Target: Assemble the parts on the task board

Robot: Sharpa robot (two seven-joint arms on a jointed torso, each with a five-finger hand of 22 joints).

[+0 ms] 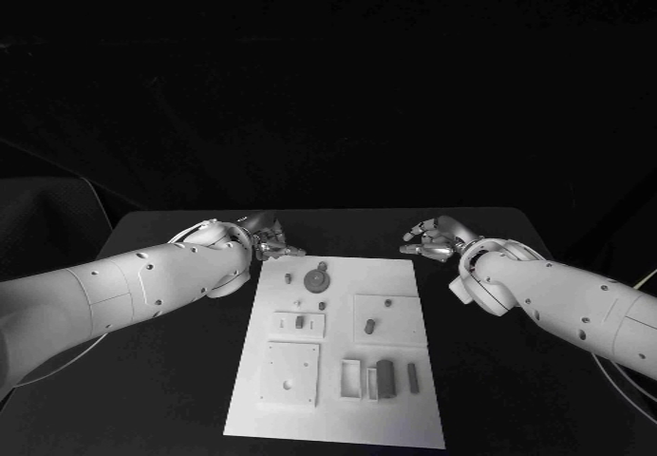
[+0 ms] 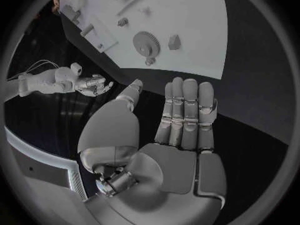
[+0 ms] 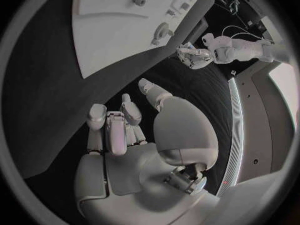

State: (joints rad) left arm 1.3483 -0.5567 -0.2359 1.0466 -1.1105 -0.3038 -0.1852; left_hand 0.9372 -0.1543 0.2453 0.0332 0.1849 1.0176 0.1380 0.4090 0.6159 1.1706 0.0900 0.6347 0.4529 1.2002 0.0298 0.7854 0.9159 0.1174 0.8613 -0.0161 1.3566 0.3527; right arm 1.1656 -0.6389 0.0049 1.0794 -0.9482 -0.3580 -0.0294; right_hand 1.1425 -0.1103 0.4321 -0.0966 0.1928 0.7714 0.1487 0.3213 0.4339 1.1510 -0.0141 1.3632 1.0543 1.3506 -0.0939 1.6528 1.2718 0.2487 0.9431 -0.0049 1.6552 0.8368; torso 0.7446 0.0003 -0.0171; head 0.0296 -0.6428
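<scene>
The white task board [image 1: 343,408] lies lengthwise in the middle of the black table. Several small grey parts lie on it: a round gear [image 1: 316,279] near its far end, a short peg [image 1: 369,327] in a square plate, and a dark long block [image 1: 386,374] by the near slots. My left hand [image 1: 267,237] hovers off the board's far left corner. Its fingers [image 2: 184,115] are stretched flat and hold nothing, with the gear [image 2: 146,44] beyond them. My right hand [image 1: 436,237] hovers off the far right corner, fingers [image 3: 115,127] partly bent, thumb apart, holding nothing.
Bare black tabletop [image 1: 164,380] runs along both long sides of the board [image 2: 187,20] and behind it. Both forearms slant in over the table's side strips. The table's far edge lies just behind the hands.
</scene>
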